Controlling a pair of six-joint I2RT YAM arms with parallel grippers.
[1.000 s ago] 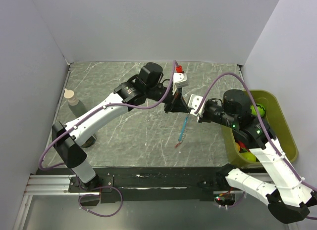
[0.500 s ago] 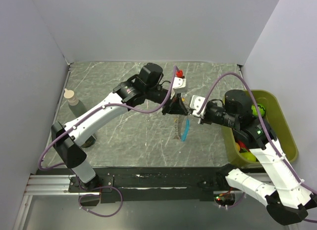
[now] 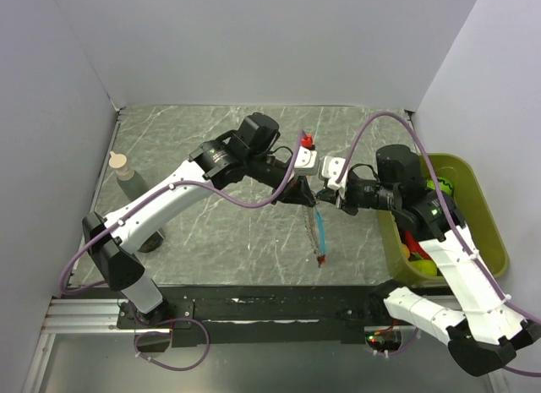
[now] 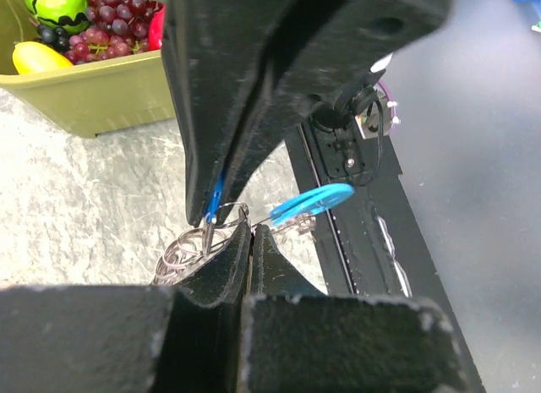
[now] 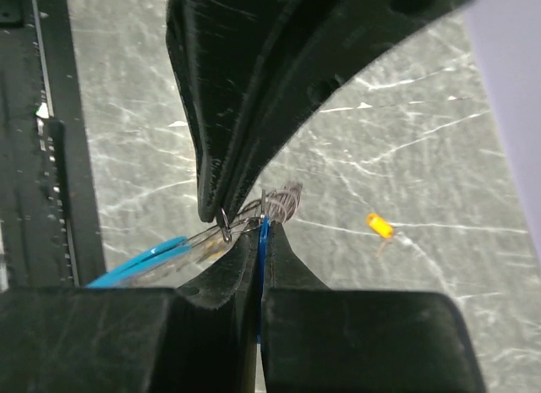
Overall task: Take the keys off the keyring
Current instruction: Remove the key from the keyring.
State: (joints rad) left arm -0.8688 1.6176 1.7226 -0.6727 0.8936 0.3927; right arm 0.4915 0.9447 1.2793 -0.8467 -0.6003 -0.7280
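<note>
Over the middle of the bench (image 3: 237, 241), the left hand (image 4: 230, 228) pinches the keyring (image 4: 188, 245) tight and the right hand pinches a blue key on it. The light-blue strip (image 4: 311, 203) hangs down.

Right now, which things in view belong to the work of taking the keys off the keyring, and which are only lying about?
Belongs to the job: keyring; light-blue strip; orange key, lying loose off the ring; left tool, shut at the keyring; right tool, shut on the blue key.
Only lying about: green bin; bottle.
</note>
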